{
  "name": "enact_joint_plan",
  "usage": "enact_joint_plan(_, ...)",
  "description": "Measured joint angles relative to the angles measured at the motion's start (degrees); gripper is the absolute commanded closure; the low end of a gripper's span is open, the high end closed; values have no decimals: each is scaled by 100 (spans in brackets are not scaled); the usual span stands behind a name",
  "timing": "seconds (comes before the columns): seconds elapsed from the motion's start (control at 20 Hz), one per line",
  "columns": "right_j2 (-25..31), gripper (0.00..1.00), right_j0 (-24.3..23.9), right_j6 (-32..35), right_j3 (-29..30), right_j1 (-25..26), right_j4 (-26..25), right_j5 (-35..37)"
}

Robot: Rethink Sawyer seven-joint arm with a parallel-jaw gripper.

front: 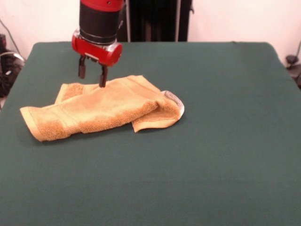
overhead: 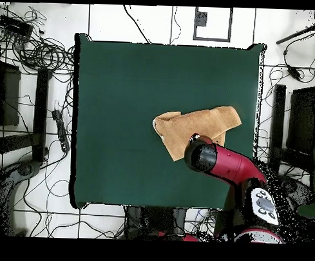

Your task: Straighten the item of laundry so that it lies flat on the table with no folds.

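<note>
The orange-tan towel (front: 101,108) lies folded over on itself in the left half of the green table (front: 211,141), with a thick doubled band running from its left end to a tucked-under right end that shows a pale edge (front: 175,98). My gripper (front: 92,75) hangs over the towel's far edge, open, with nothing between its fingers. One fingertip (front: 102,83) reaches the towel's far edge; the other stays above the table just behind it. From overhead the towel (overhead: 197,126) shows to the right of the table's (overhead: 122,121) middle, and the arm's head (overhead: 201,154) covers its near part and hides the gripper.
Cables (overhead: 40,54) and black stands (overhead: 278,120) lie on the floor around the table. The robot's red arm (overhead: 236,167) reaches in from the bottom right of the overhead view.
</note>
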Motion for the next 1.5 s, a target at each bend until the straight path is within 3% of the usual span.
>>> enact_joint_plan(0.9, 861, 0, -323, 0, 526, -275, 394, 0)
enact_joint_plan(1.5, 934, 0, -270, 0, 795, -258, 496, -1)
